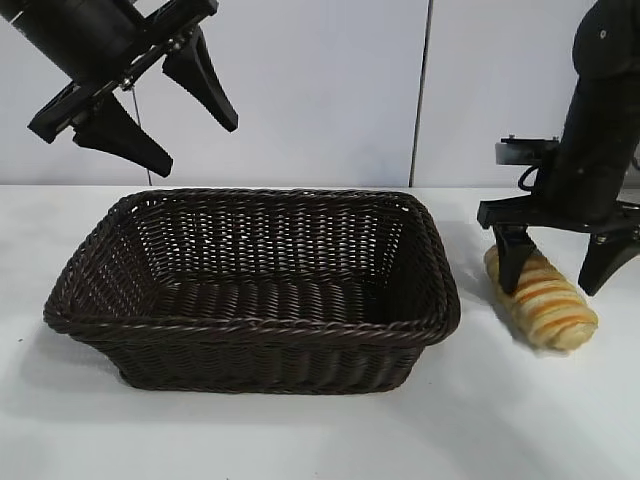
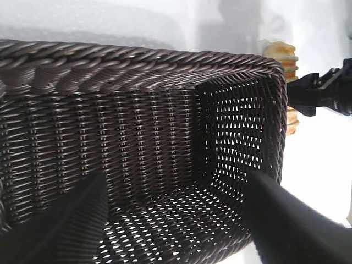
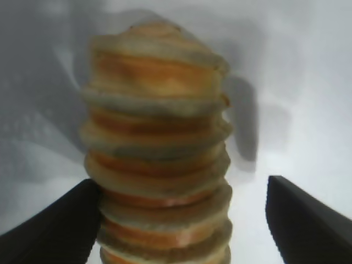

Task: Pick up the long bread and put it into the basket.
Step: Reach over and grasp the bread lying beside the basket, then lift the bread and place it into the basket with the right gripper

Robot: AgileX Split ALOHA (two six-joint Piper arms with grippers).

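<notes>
Right now the oblong golden-tan long bread with orange-brown crosswise ridges (image 1: 542, 301) lies on the white tabletop (image 1: 300, 430), just right of the large rectangular dark brown woven wicker basket (image 1: 250, 325), outside it and apart from its braided rim. It lies at an angle, one end pointing to the far left, the other to the near right.

Right end effector (image 1: 560, 262) is down at the bread, fingers spread wide and straddling the loaf: one black finger (image 1: 510, 258) sits at the loaf's left side, the other (image 1: 606, 260) is off to its right with a gap. In the right wrist view the bread (image 3: 159, 159) fills the space between the two dark fingertips (image 3: 60, 225); one tip is right against the loaf's side, the other stands clear of it (whether that first tip actually touches cannot be told). Released, not clamped, bread resting on the tabletop.

Left end effector (image 1: 170, 115) hangs high at the far left, above the basket's far-left corner, fingers apart, holding nothing. Left wrist view looks down into the basket (image 2: 137, 137), whose woven inside holds nothing, with the left end effector's own dark fingertips (image 2: 60, 225) in the foreground; past the basket's end wall part of the bread (image 2: 283, 58) shows, with the right end effector (image 2: 324, 91) beside it.
</notes>
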